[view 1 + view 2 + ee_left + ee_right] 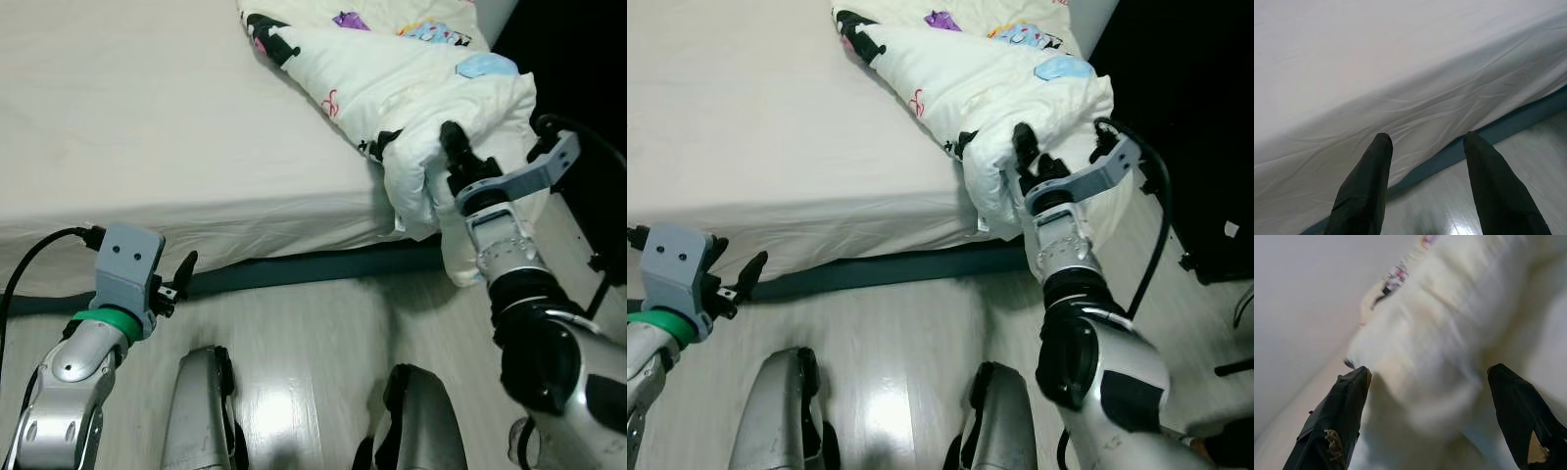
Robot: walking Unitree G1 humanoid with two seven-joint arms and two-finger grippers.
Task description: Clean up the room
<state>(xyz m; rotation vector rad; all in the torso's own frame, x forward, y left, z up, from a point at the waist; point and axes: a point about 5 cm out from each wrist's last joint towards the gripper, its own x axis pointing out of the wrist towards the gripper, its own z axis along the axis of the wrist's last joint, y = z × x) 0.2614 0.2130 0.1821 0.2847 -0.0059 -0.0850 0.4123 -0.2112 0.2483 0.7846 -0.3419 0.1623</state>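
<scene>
A cream quilt (392,78) with cartoon prints lies bunched on the bed's near right corner, and one fold hangs over the edge. My right gripper (453,147) is raised against that hanging fold. In the right wrist view its fingers (1337,421) stand wide apart, so the gripper (1430,372) is open with blurred quilt fabric (1440,333) just ahead between them. My left gripper (181,269) is low by the bed's side, and it is open (1425,139) with nothing in it, pointing at the hanging white sheet (1400,107).
The white-sheeted bed (147,117) spans the view, with a dark teal base strip (294,269) along its bottom. Pale wood floor (304,333) lies before it, with my knees (201,392) below. Black furniture (1195,127) and cables stand at the right.
</scene>
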